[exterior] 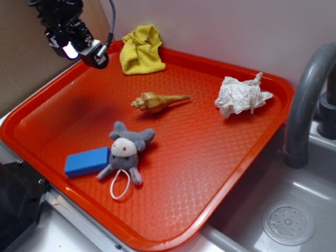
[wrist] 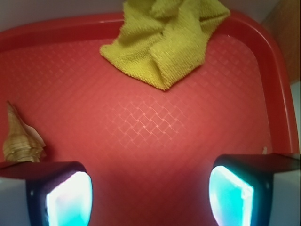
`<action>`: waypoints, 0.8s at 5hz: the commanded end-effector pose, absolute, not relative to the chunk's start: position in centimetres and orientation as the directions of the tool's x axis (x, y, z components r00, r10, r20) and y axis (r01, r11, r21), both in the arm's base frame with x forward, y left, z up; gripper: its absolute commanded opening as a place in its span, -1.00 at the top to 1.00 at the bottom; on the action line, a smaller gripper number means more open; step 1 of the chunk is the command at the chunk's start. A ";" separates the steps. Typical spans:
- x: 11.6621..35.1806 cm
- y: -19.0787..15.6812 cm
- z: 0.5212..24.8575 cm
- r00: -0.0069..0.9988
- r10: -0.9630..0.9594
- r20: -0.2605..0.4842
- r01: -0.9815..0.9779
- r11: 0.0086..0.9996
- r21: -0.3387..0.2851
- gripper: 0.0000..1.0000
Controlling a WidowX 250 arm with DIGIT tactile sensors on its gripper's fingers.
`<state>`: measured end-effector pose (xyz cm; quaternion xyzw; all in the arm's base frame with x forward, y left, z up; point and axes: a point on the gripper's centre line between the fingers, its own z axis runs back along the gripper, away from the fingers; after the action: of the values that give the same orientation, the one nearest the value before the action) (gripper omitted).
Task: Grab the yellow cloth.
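The yellow cloth lies crumpled at the far edge of the red tray, partly draped against the rim. In the wrist view the yellow cloth fills the top centre, with bare tray floor between it and my fingers. My gripper hovers above the tray's far left corner, left of the cloth and apart from it. Its jaws stand wide open with nothing between them; in the wrist view the gripper shows one glowing pad at each lower corner.
A tan spiral seashell lies mid-tray, also seen as the seashell at the wrist view's left. A white tissue wad sits at the right. A grey plush toy and blue block lie near the front. A grey faucet and sink are to the right.
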<state>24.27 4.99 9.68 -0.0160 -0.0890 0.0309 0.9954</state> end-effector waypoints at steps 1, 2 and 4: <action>25.1 5.1 10.9 0.971 0.067 0.228 -0.062 0.998 -0.028 -1.00; 25.1 5.1 10.9 0.971 0.067 0.228 -0.062 0.998 -0.028 -1.00; 29.2 3.6 7.3 0.925 0.155 0.348 -0.097 0.979 -0.179 -1.00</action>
<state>28.71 4.04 6.42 -0.0794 -0.1686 0.0692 0.9801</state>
